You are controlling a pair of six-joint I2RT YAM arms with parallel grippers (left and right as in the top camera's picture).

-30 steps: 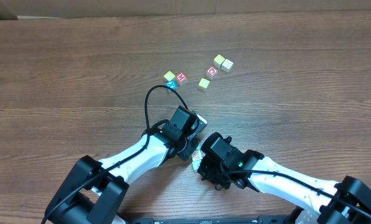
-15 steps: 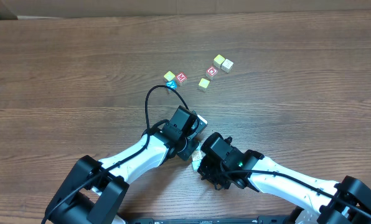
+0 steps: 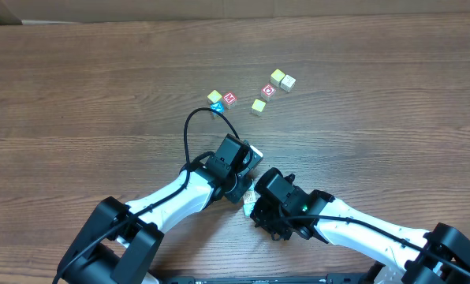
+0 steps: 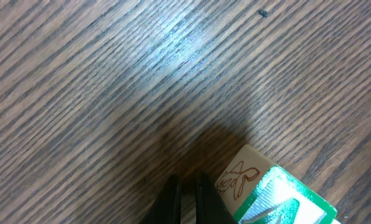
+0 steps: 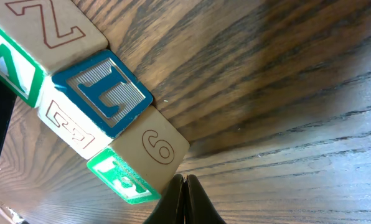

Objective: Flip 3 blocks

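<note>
Three small wooden blocks lie in a touching row in the right wrist view: one with a red outlined Z (image 5: 48, 31), one with a blue letter face (image 5: 101, 93), and one with a red 6 and a green-and-white side (image 5: 154, 149). My right gripper (image 5: 185, 190) is shut, with its tips against the lower corner of the 6 block. In the left wrist view my left gripper (image 4: 187, 196) is shut and holds nothing. It sits just left of a block with a red drawing and a green-and-white face (image 4: 266, 193). From overhead the grippers (image 3: 241, 183) (image 3: 255, 207) are on either side of the blocks and partly hide them.
Further back on the wooden table (image 3: 77, 95) lie other cubes: a yellow one (image 3: 214, 96), a blue one (image 3: 217, 106), a red M (image 3: 229, 98), another yellow (image 3: 258, 106), a red O (image 3: 268, 90), and a yellow and cream pair (image 3: 281, 79). A black cable (image 3: 189, 126) loops above the left arm.
</note>
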